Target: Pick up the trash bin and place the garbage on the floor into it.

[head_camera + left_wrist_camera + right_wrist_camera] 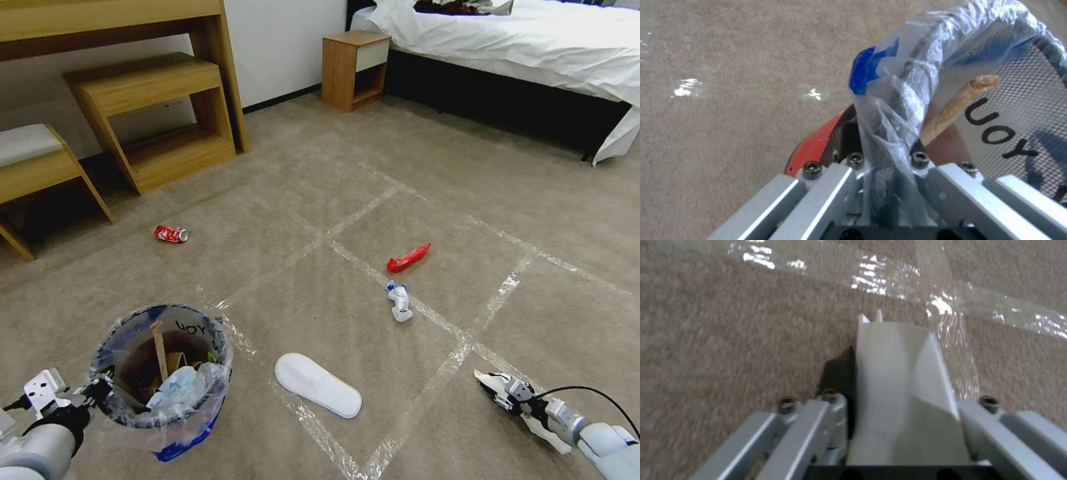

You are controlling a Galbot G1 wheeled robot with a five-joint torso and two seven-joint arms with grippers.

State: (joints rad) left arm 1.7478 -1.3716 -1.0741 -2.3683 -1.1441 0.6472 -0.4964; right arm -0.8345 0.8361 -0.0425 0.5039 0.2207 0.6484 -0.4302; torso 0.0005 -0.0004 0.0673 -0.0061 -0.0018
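My left gripper is shut on the near rim of the trash bin, pinching the clear bag and mesh wall, as the left wrist view shows close up. Inside the bin stand a wooden stick and a blue face mask. My right gripper hovers low over the floor at the lower right, closing on a folded white flat piece. Garbage on the carpet: a white slipper, a white-and-blue crumpled piece, a red wrapper and a red can.
A wooden desk with a stepped shelf and a padded stool stand at the back left. A nightstand and a bed are at the back right. Shiny tape strips cross the carpet.
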